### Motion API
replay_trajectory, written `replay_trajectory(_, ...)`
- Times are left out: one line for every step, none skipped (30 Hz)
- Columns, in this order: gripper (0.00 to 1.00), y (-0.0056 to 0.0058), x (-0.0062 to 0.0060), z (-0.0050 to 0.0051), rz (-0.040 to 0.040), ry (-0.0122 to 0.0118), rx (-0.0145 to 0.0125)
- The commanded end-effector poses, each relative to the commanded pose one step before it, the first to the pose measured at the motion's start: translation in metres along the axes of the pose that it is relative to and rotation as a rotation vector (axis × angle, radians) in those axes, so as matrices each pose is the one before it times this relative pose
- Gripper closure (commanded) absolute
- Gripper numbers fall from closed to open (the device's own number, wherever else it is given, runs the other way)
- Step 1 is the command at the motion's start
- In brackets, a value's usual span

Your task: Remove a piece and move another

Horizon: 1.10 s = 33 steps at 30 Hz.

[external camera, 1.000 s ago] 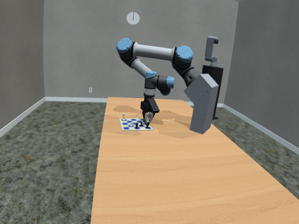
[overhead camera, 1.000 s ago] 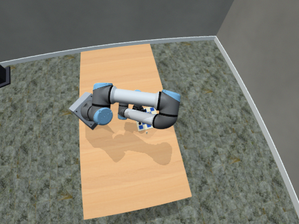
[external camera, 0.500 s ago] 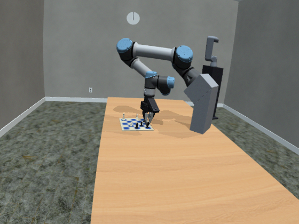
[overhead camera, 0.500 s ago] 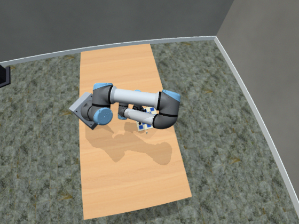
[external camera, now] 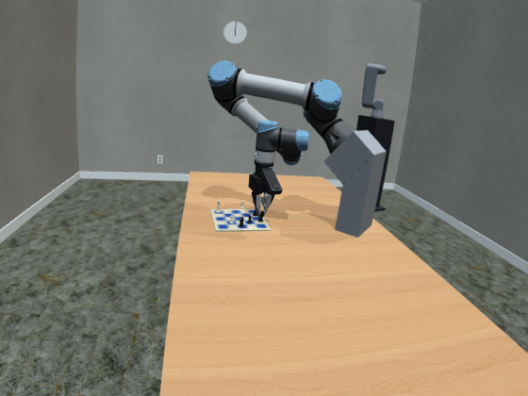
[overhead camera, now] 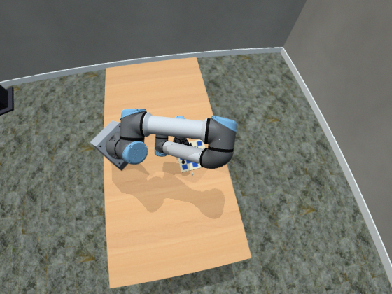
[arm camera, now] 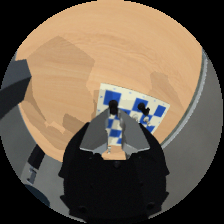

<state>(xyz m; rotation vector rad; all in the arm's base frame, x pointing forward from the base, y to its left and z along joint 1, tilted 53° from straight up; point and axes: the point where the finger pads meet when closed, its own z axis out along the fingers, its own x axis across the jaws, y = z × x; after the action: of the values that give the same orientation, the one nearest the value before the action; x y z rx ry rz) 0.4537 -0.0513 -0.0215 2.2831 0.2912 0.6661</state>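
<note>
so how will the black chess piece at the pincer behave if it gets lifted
The small black chess piece looks rigid, so it probably won't bend or sag. Being slim and upright, it could tip if nudged off-centre. Its rounded top may let it swivel slightly in the pincer.

One gripper (overhead camera: 181, 141) (external camera: 261, 214) (arm camera: 113, 108), one board (overhead camera: 185, 166) (external camera: 242, 229) (arm camera: 104, 89), one table (overhead camera: 157, 245) (external camera: 283, 306) (arm camera: 125, 40)

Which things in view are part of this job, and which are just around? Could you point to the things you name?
For the job:
- chessboard (overhead camera: 187, 169) (external camera: 243, 229) (arm camera: 102, 90)
- chess pieces (external camera: 241, 222) (arm camera: 141, 106)
- table (overhead camera: 168, 238) (external camera: 283, 292) (arm camera: 65, 65)
- tool (external camera: 262, 218) (arm camera: 113, 108)

Just around:
- wall clock (external camera: 235, 32)
- wall outlet (external camera: 160, 159)
- black pedestal (external camera: 389, 123) with a grey device on it (external camera: 371, 85)
</note>
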Motion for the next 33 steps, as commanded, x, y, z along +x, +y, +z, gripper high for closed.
replay_trajectory(1.0,0.00008,0.00042,-0.01994,0.00022,-0.00032,0.00013)
replay_trajectory(1.0,0.0,0.0,-0.00457,0.0,0.0,0.0)
replay_trajectory(1.0,0.0,0.0,-0.00458,0.0,0.0,0.0)
replay_trajectory(1.0,0.0,0.0,-0.00455,0.0,0.0,0.0)
replay_trajectory(1.0,0.0,0.0,-0.00448,0.0,0.0,0.0)
replay_trajectory(1.0,0.0,0.0,-0.00437,0.0,0.0,0.0)
replay_trajectory(1.0,0.0,0.0,0.0,0.0,0.0,0.0)
replay_trajectory(1.0,0.0,0.0,0.0,0.0,0.0,0.0)
replay_trajectory(1.0,0.0,0.0,-0.00422,0.0,0.0,0.0)
replay_trajectory(1.0,0.0,0.00001,-0.00404,0.0,0.0,0.00001)
replay_trajectory(1.0,0.0,0.0,-0.00383,0.0,0.0,0.0)
replay_trajectory(1.0,0.0,0.0,-0.00361,0.0,0.0,0.0)
replay_trajectory(1.0,0.0,-0.00001,-0.00337,0.0,0.00001,-0.00001)
replay_trajectory(1.0,0.0,0.00001,-0.00309,0.0,0.0,0.00001)
replay_trajectory(1.0,0.0,0.0,-0.00281,0.0,0.0,0.0)
replay_trajectory(1.0,0.0,0.0,-0.00253,0.0,0.0,0.0)
replay_trajectory(1.0,0.0,0.0,-0.00223,0.0,0.0,0.00001)
replay_trajectory(1.0,0.0,0.0,-0.00193,0.0,0.0,0.0)
replay_trajectory(1.0,0.0,-0.00001,-0.00164,0.0,0.00001,-0.00001)
replay_trajectory(1.0,0.0,0.00001,-0.00134,0.0,-0.00001,0.00001)
replay_trajectory(1.0,0.0,0.0,-0.00107,0.0,0.0,0.0)
replay_trajectory(1.0,0.0,0.0,-0.00081,0.0,0.0,0.0)
replay_trajectory(1.0,0.0,0.0,-0.00057,0.0,0.0,0.0)
replay_trajectory(1.0,0.0,0.0,0.0,0.0,0.0,0.0)
replay_trajectory(1.0,0.0,0.0,0.0,0.0,0.0,0.0)
replay_trajectory(1.0,0.0,0.0,-0.00037,0.0,0.0,0.0)
replay_trajectory(1.0,0.0,0.0,-0.0002,0.0,0.0,0.0)
replay_trajectory(1.0,0.0,0.0,-0.00008,0.0,0.0,0.0)
replay_trajectory(1.0,0.0,0.0,-0.00001,0.0,0.0,0.0)
replay_trajectory(1.0,0.0,0.0,0.0,0.0,0.0,0.0)
replay_trajectory(1.0,0.0,0.0,0.0,0.0,0.0,0.0)
replay_trajectory(1.0,0.0,0.0,0.0,0.0,0.0,0.0)
replay_trajectory(1.0,0.0,0.0,0.0,0.0,0.0,0.0)
